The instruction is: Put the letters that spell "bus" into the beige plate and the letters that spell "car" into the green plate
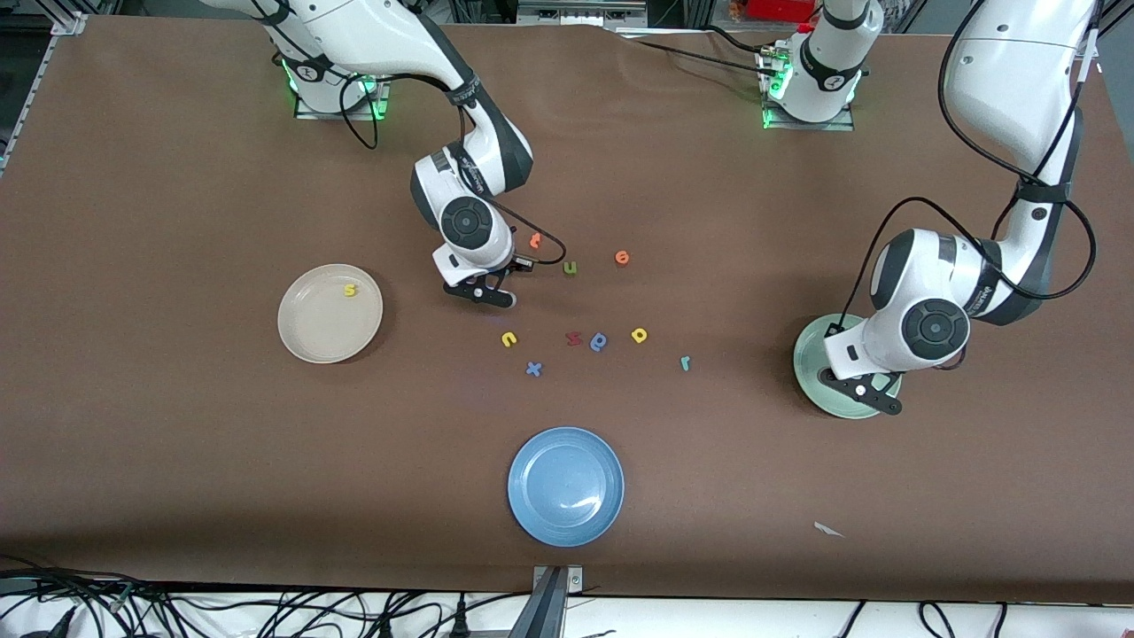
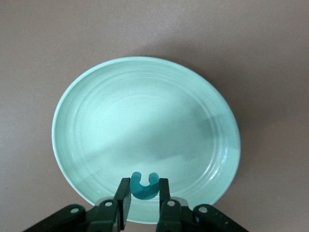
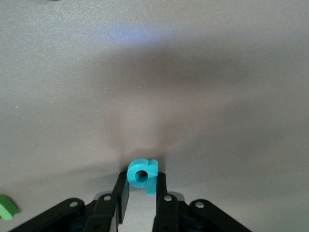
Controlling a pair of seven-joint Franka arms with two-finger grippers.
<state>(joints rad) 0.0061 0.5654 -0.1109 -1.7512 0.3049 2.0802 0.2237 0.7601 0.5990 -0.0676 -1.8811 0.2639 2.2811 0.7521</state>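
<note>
Teal "b" (image 3: 142, 175) sits pinched in the right gripper (image 3: 141, 195), down at the table near the beige plate (image 1: 306, 341). Left gripper (image 2: 145, 200) clamps the teal "c" (image 2: 144, 185) right over the green plate (image 2: 96, 121).

Hidden and cut-off parts

The left arm covers much of the green plate (image 1: 808, 359) near the table's left-arm end. In the right wrist view, a green letter (image 3: 7, 208) is cut by the picture's edge, its shape unreadable.
</note>
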